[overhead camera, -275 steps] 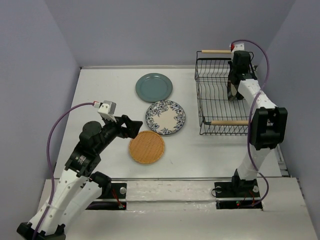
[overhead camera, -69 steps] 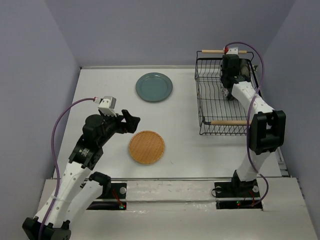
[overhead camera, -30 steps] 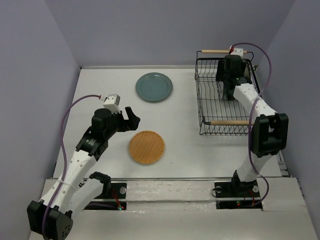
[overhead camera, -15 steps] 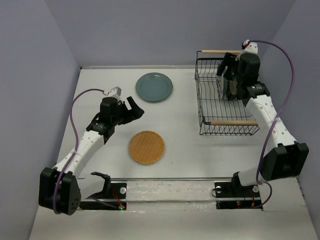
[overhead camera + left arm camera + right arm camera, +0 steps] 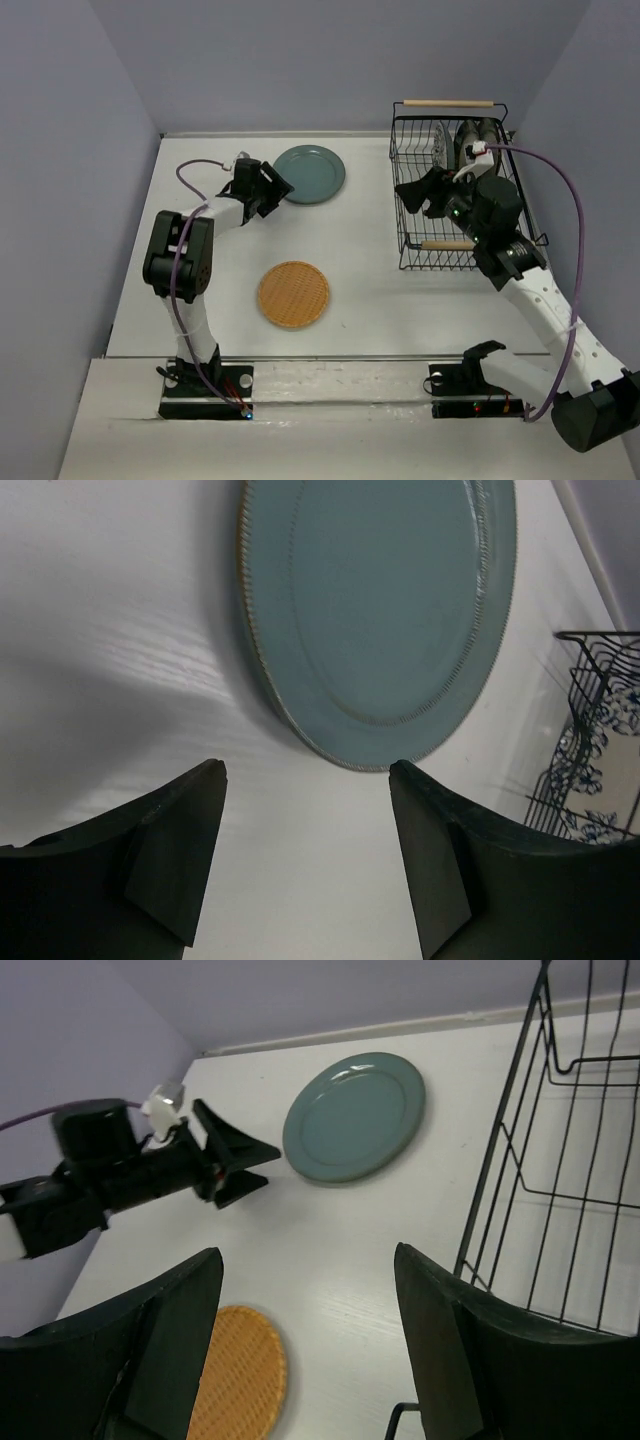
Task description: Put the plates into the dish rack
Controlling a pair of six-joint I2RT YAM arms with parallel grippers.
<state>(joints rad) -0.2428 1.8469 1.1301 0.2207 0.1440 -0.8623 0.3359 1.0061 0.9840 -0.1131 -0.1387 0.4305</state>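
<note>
A plain teal plate [image 5: 308, 174] lies flat at the back of the table. My left gripper [image 5: 274, 190] sits just at its near-left rim, open, with bare table between the fingers. In the left wrist view the teal plate [image 5: 385, 610] fills the area beyond the gripper [image 5: 307, 770]. The orange woven plate [image 5: 293, 294] lies nearer the front. The black wire dish rack [image 5: 455, 245] stands at the right, with plates [image 5: 462, 140] upright at its far end. My right gripper [image 5: 412, 198] hovers open and empty at the rack's left side.
The right wrist view shows the rack's wire wall [image 5: 520, 1120] close on the right, the woven plate [image 5: 235, 1375] below left and the left gripper [image 5: 225, 1155] beside the teal plate [image 5: 352, 1117]. Purple walls close in the table on three sides.
My left arm has stretched forward to the teal plate's rim, its jaws narrowing a little. My right arm has pulled back out of the rack and swung to its left side.
</note>
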